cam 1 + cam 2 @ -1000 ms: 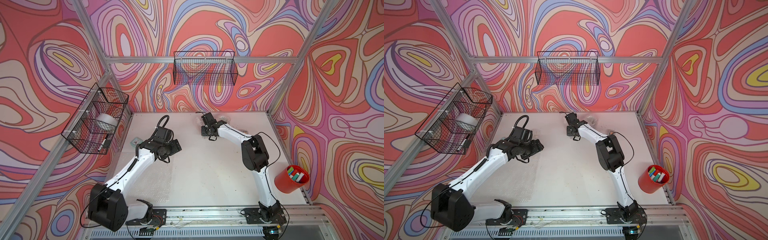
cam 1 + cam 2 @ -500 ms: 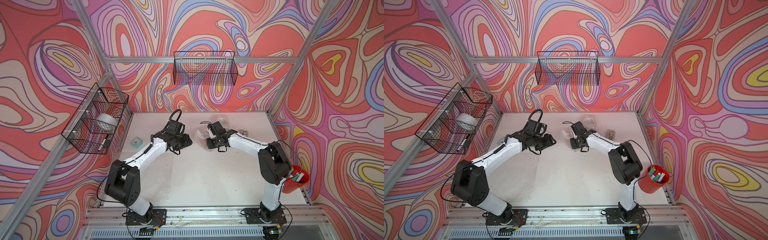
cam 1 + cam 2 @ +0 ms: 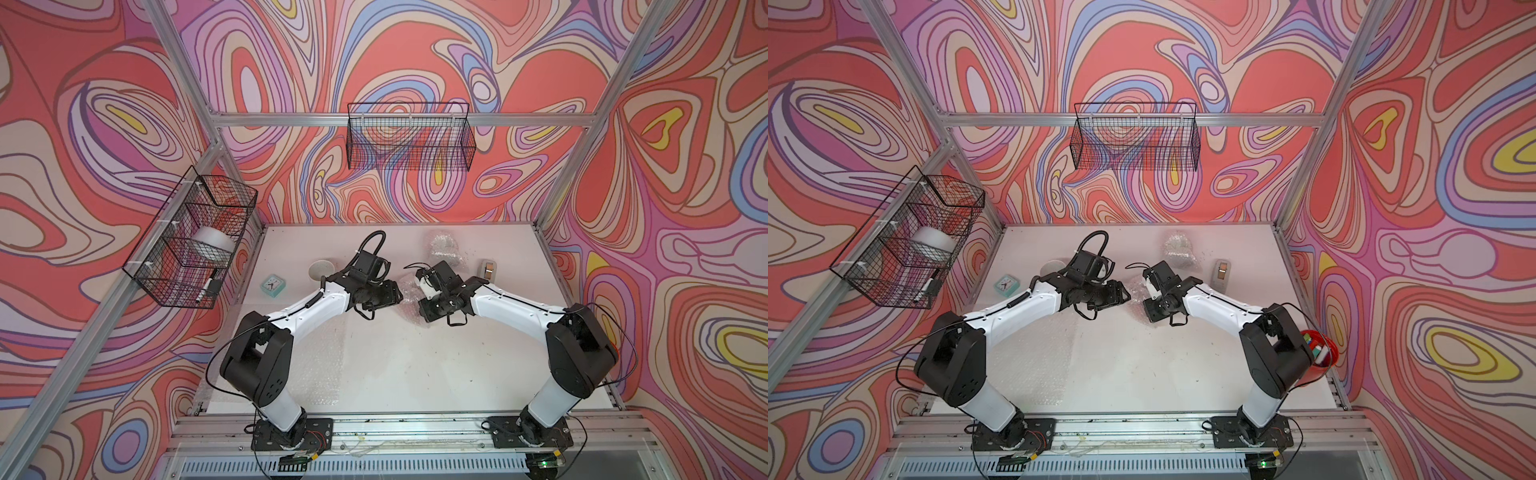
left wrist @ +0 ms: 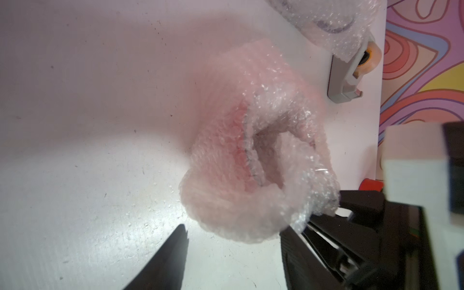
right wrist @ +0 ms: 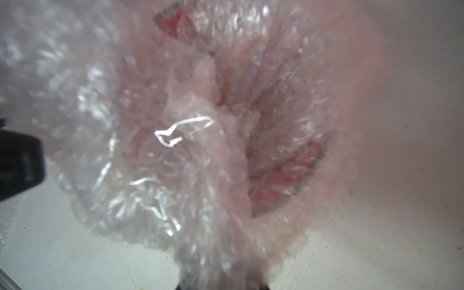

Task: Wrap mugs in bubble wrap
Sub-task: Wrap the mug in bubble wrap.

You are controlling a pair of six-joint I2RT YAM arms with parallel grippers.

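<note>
The red mug, in bubble wrap pinched by the right gripper, lay just ahead of the half-open, empty left gripper.

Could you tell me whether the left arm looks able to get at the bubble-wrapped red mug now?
Probably yes: the left claw stands open right in front of the wrapped red mug, with nothing between them. The right claw pinches the bubble wrap from the opposite side.
</note>
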